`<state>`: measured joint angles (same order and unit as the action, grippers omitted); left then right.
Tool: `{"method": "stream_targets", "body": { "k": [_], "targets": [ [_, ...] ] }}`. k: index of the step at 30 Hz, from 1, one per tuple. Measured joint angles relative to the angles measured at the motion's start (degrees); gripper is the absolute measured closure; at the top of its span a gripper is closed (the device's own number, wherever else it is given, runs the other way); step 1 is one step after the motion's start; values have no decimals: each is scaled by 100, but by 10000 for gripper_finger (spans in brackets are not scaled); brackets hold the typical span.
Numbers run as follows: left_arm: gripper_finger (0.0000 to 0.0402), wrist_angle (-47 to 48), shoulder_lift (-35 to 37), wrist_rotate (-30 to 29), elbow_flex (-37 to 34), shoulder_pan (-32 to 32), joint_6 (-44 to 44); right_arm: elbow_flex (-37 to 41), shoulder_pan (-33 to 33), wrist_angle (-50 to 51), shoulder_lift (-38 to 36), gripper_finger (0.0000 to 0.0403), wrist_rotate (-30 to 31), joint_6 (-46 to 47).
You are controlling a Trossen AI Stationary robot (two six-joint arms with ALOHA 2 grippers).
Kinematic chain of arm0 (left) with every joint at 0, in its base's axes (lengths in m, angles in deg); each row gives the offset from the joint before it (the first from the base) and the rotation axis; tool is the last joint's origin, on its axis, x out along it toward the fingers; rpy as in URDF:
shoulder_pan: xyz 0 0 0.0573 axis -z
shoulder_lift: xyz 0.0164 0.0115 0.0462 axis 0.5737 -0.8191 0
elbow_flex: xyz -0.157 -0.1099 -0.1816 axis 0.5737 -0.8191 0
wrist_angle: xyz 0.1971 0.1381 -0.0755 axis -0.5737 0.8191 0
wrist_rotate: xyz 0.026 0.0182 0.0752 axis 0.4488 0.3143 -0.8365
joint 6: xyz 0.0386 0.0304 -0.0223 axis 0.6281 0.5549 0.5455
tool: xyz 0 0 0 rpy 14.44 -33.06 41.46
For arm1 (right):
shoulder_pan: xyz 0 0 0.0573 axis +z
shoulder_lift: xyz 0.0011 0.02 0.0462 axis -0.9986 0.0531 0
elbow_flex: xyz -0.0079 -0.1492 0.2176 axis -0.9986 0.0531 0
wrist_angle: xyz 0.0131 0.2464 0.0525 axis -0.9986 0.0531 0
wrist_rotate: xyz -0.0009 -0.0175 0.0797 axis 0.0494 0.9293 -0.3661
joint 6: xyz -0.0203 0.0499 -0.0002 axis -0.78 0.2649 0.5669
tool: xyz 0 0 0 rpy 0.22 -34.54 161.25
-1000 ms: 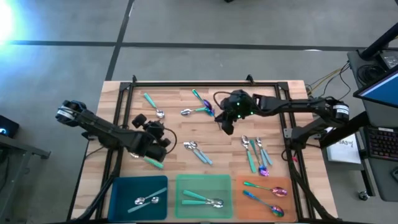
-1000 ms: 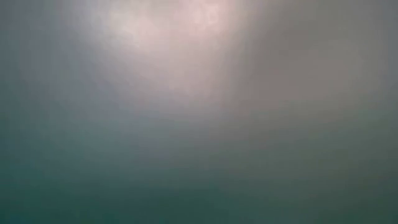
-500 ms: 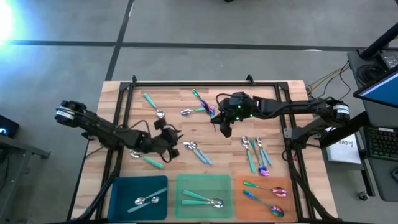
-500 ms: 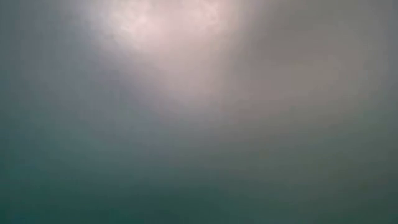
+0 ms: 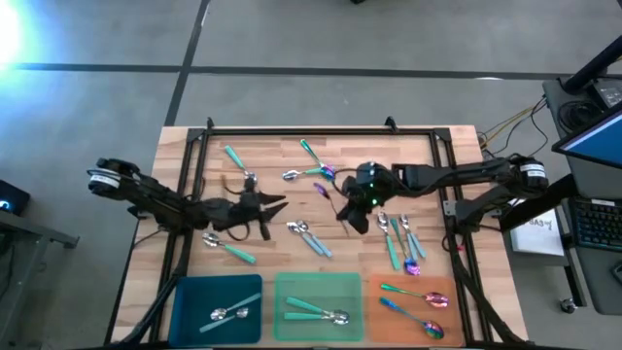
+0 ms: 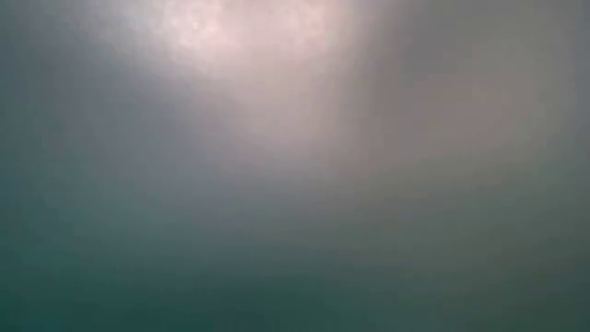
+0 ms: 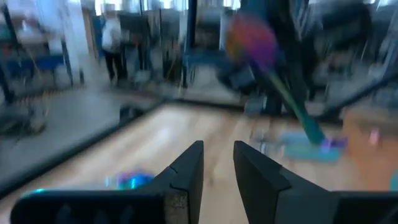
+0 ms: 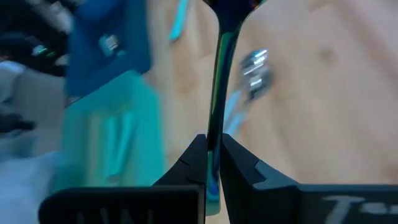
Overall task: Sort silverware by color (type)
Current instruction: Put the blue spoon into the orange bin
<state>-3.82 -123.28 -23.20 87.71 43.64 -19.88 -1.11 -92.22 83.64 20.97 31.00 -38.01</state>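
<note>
From above, the wooden desk [image 5: 194, 160] carries spoons in loose groups. The right tool [image 5: 352, 216] hangs over the middle of the desk and pinches an iridescent spoon [image 5: 322, 190], which sticks out toward the far side. The left tool [image 5: 275, 204] is held well above the desk's left half, with its two fingers a little apart and nothing between them. A teal-handled spoon [image 5: 230, 250] lies just beside it on the near side. More spoons [image 5: 400, 238] lie in a cluster at the right. Along the near edge stand a blue tray [image 5: 185, 297], a green tray [image 5: 292, 285] and an orange tray [image 5: 447, 287], each with spoons inside.

The low view shows only a grey haze.

In the left wrist view, the left tool [image 7: 218, 163] has a narrow gap between its fingers, and the iridescent spoon [image 7: 252, 38] hangs farther off.

In the right wrist view, the right tool [image 8: 213, 155] is pressed on the dark handle of the iridescent spoon [image 8: 219, 74], above the desk.
</note>
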Motion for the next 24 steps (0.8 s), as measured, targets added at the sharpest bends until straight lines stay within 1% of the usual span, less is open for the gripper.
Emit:
{"method": "stream_targets", "body": {
  "k": [2, 4, 6, 10, 13, 15, 19, 24],
  "targets": [
    [329, -738, -51, 75, -220, -39, 104, -61, 238, -2, -6, 390, -128, 209],
    [329, -1061, -109, 80, -362, -73, 118, -110, 534, -3, -17, 390, -207, 479],
    [329, -1076, -125, 80, -398, -107, 122, -168, 830, 10, -20, 390, -327, 761],
    [329, -1015, -182, 84, -395, -128, 152, -343, 1512, 93, -75, 390, -335, 1248],
    [329, -1053, -211, 82, -371, -128, 305, -528, 2103, 621, -155, 390, -322, 1405],
    [329, -1247, -244, 81, -358, -128, 434, -592, 2536, 1063, -192, 390, -209, 1534],
    [329, -1738, -245, 82, -348, -126, 731, -561, 3286, 1526, -192, 390, -100, 2423],
    [329, -1930, -229, 74, -348, -130, 941, -424, 3928, 1843, -182, 390, 202, 3864]
  ]
}}
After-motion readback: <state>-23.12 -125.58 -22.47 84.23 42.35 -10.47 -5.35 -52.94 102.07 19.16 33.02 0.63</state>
